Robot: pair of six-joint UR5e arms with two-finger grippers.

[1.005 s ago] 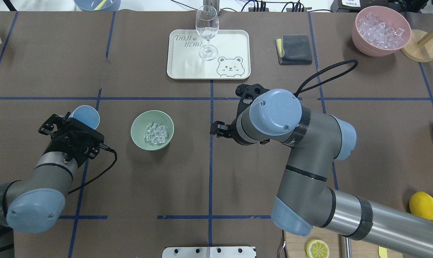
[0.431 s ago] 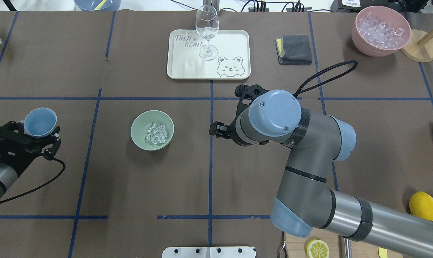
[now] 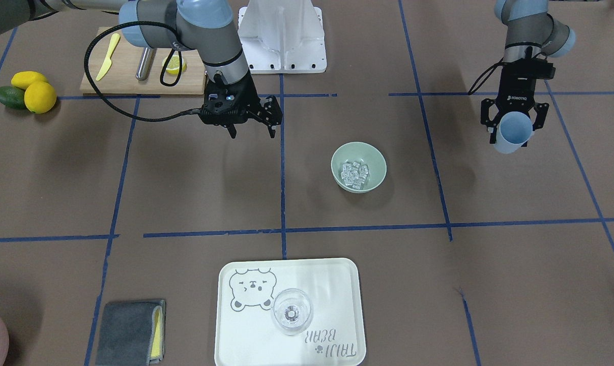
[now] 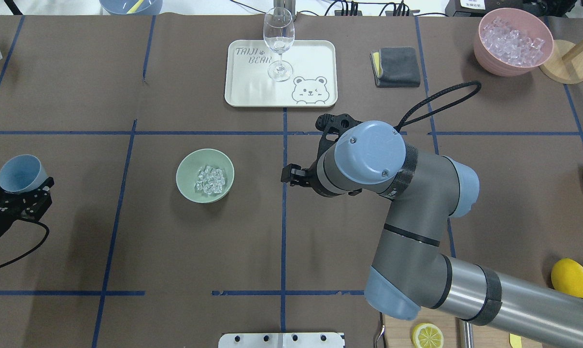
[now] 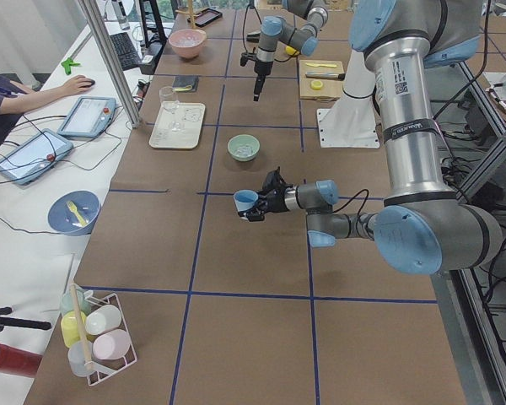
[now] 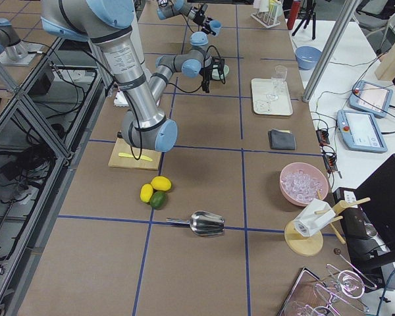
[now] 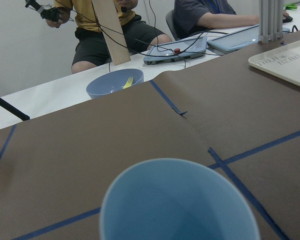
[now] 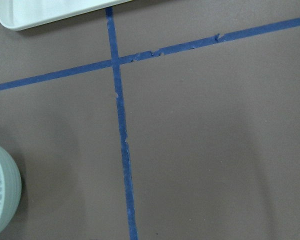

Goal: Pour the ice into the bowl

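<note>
The pale sage-green bowl (image 4: 205,164) stands left of the table's middle and holds the ice (image 4: 210,180), a small heap of clear cubes. Both also show in the front view, the bowl (image 3: 375,165) and the ice (image 3: 354,174). My left gripper (image 3: 513,127) is shut on a light blue cup (image 3: 511,140) and holds it above the table, far to the bowl's left (image 4: 21,173). The cup (image 7: 177,205) looks empty. My right gripper (image 3: 253,129) is open and empty, hovering to the bowl's right.
A cream tray (image 4: 310,58) with a wine glass (image 4: 278,43) stands beyond the bowl. A grey cloth (image 4: 396,66) and a pink bowl of ice (image 4: 513,41) are at the far right. Lemons (image 3: 34,91) and a cutting board (image 3: 134,71) lie near the right arm's base.
My left gripper has carried the blue cup leftwards, away from the bowl, to the left edge of the top view. The right arm has barely moved.
</note>
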